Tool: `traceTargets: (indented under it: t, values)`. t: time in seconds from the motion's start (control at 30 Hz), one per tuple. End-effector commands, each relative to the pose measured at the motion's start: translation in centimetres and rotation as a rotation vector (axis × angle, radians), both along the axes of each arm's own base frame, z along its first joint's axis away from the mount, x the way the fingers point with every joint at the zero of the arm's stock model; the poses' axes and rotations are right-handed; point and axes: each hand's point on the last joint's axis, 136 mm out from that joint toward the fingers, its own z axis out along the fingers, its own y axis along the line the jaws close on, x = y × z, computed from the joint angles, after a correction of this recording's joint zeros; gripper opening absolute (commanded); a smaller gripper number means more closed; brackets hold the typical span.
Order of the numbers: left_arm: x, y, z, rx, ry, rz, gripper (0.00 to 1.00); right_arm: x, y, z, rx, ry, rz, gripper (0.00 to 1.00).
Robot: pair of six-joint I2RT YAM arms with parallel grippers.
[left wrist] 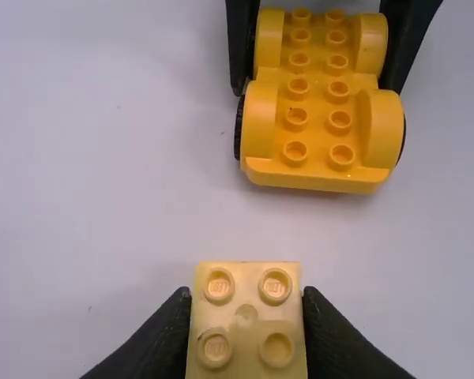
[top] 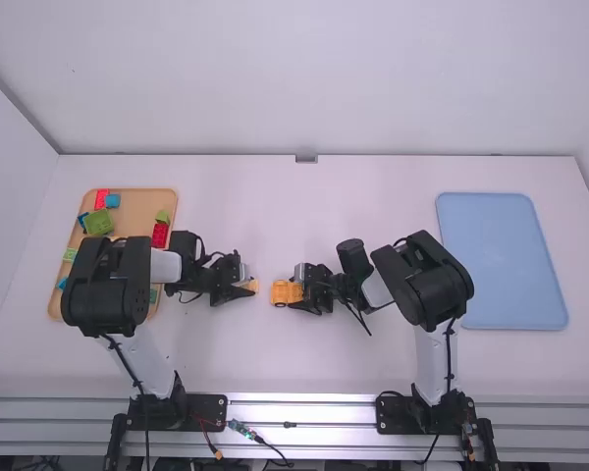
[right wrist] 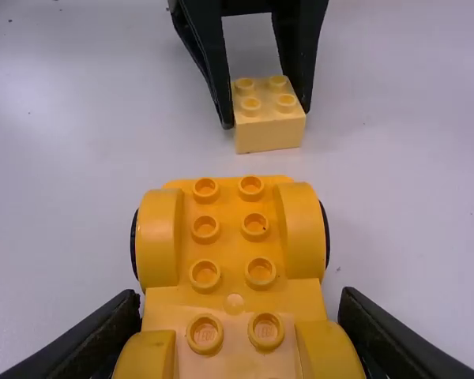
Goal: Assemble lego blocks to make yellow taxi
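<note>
The white table [top: 304, 368] runs back to a pale wall [top: 304, 78], with an orange-tan tray [top: 140, 214] on its left side and a blue tray [top: 501, 260] on its right. The tan tray holds loose bricks: a green one [top: 98, 223], a red one [top: 160, 235] and a blue one [top: 112, 200] among them. The left arm [top: 106, 285] hides part of that tray (so I can't say which bricks lie beneath it).

The work is between the arms, around the middle of the table. The right gripper [right wrist: 235, 308] has its jaws clamped on the sides of the yellow car base [right wrist: 231, 245], which has its studs up and black wheels at its sides. The left gripper [left wrist: 247, 304] has its jaws closed on a pale yellow block [left wrist: 245, 316] with four studs on top. Block and base are near each other but apart, the block off one end of the base.

As for progress, the taxi looks to be at an early stage: its base is there and gripped, but nothing is stacked on the studs. What is left, I judge, is to bring the block over the base, line it up with the studs and press it down, then add whatever else the taxi needs (the pictures don't settle how many pieces). A crooked press could leave the block half seated.
</note>
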Motion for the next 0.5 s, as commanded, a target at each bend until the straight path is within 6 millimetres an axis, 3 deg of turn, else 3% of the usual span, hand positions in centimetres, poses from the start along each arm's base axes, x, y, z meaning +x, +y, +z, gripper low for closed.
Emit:
traceTargets:
  t: [0.0,0.23,0.4,0.47]
  values:
    - [-0.4,-0.3,-0.1,-0.015,0.016,-0.008,0.25,-0.1,0.0,-0.4,-0.006,0.01,0.002,0.64]
    - [0.0,-0.4,0.5,-0.045,0.014,-0.009,0.23,-0.1,0.0,-0.4,-0.006,0.009,0.002,0.64]
    - [0.1,-1.0,1.3,-0.094,-0.009,-0.024,0.11,-0.1,0.0,-0.4,-0.005,0.009,0.002,0.64]
    - [0.2,-1.0,1.5,-0.1,-0.008,-0.021,0.12,-0.2,0.1,-0.4,-0.006,0.009,0.004,0.64]
